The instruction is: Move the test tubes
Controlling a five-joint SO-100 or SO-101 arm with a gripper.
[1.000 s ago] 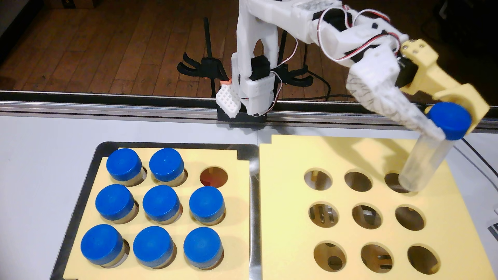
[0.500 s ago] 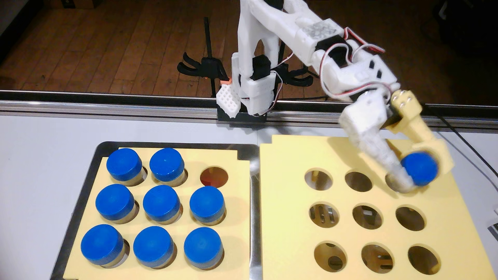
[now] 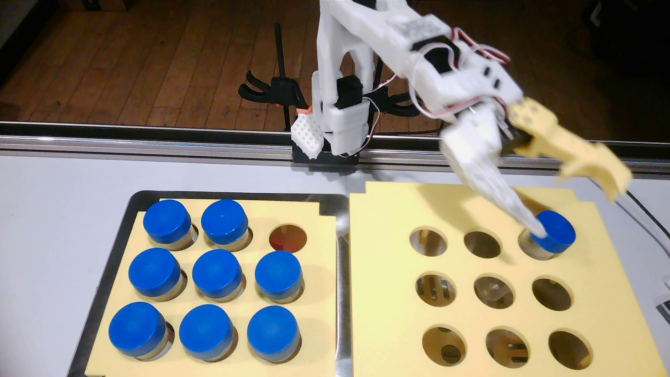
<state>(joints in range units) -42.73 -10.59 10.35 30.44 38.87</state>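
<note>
In the fixed view, one test tube (image 3: 554,233) with a blue cap stands in the back right hole of the right pale yellow foam rack (image 3: 384,224). My gripper (image 3: 576,209) is open above it. The white finger (image 3: 507,203) touches the cap's left side, and the yellow finger (image 3: 587,159) is lifted clear to the right. Several more blue-capped test tubes (image 3: 216,272) fill the left foam rack (image 3: 322,261), whose back right hole (image 3: 288,237) is empty.
The left rack lies in a metal tray (image 3: 340,290). The arm's base (image 3: 340,119) is clamped to a rail (image 3: 145,145) at the table's back edge. A cable (image 3: 649,217) runs along the table right of the right rack, whose other holes are open.
The gripper came down with the tube, which sank into the back right hole of the right rack. The fingers then opened and the yellow finger swung up and away from the cap.
</note>
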